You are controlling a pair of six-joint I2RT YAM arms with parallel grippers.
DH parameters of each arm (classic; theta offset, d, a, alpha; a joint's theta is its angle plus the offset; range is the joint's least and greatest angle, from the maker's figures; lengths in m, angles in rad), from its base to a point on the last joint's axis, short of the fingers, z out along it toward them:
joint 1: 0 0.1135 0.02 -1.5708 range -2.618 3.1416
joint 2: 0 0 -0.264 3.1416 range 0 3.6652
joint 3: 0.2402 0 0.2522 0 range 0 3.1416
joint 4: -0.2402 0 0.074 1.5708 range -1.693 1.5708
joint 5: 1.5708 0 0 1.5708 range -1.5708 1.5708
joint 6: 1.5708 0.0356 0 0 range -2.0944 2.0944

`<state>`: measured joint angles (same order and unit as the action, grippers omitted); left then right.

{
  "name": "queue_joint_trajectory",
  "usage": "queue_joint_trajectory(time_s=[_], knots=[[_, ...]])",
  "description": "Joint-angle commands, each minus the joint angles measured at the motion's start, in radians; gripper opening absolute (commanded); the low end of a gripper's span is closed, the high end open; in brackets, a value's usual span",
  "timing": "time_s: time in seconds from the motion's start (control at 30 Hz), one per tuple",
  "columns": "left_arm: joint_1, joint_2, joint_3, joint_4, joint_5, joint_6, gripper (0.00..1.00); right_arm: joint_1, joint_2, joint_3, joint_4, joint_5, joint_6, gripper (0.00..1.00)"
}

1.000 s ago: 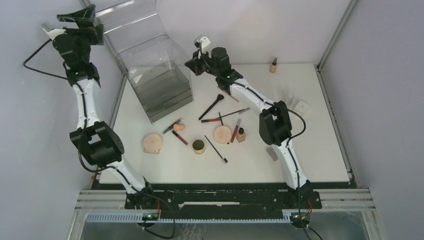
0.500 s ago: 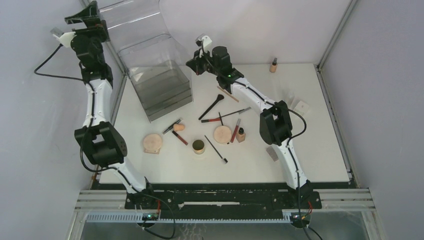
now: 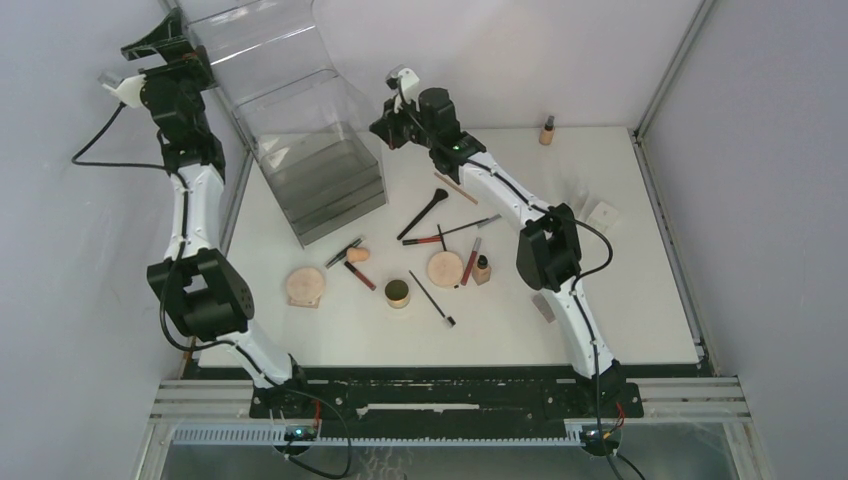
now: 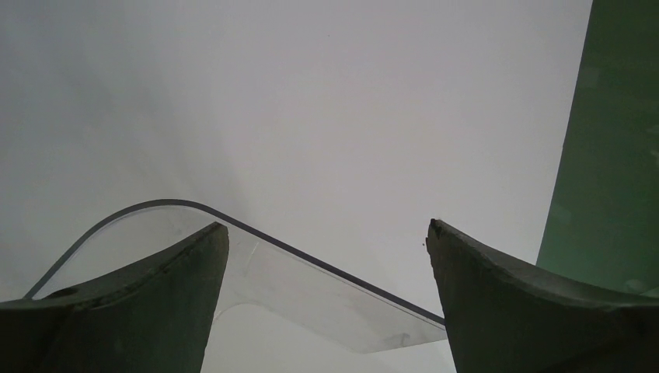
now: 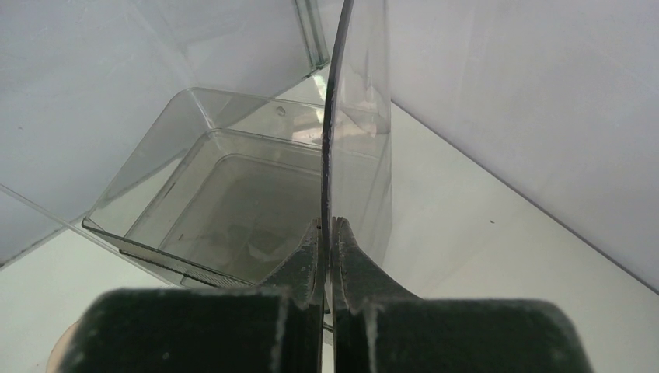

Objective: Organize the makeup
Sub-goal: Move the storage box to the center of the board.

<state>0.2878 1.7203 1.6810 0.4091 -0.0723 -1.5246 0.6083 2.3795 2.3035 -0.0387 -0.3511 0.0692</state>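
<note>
Two claws: the right claw (image 5: 327, 233) is pinching the clear lid (image 5: 365, 140) by its edge; the left claw (image 4: 326, 233) is hanging spread wide near that lid. Makeup (image 3: 445, 268) is lying scattered mid-counter: tan compacts (image 3: 305, 285), black brushes (image 3: 424, 215), peach sponge (image 3: 358, 254), beige bottle (image 3: 482, 270). White counter (image 3: 630, 300); grey walls (image 3: 520, 60) are enclosing it.

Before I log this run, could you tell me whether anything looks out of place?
Yes: the makeup lies scattered across the table, none visible inside the clear organizer, and one small bottle stands alone at the far edge. The right gripper is pinching its lid.

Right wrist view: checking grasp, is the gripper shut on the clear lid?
Yes, the right gripper pinches the clear lid's thin edge.
</note>
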Motion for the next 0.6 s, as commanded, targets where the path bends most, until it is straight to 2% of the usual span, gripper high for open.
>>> queue_joint_trajectory(time_s=[0.0, 0.23, 0.43, 0.57], knots=[[0.007, -0.071, 0.014, 0.179, -0.032, -0.093, 1.00, 0.039, -0.008, 0.077, -0.047, -0.088, 0.092, 0.00], [0.005, -0.088, -0.056, 0.258, -0.077, -0.219, 1.00, 0.048, 0.002, 0.085, -0.040, -0.093, 0.109, 0.00], [0.005, -0.174, -0.164, 0.278, -0.059, -0.225, 1.00, 0.049, 0.004, 0.086, -0.036, -0.098, 0.118, 0.00], [0.005, -0.250, -0.234, 0.265, -0.055, -0.167, 1.00, 0.048, 0.004, 0.091, -0.040, -0.099, 0.121, 0.00]])
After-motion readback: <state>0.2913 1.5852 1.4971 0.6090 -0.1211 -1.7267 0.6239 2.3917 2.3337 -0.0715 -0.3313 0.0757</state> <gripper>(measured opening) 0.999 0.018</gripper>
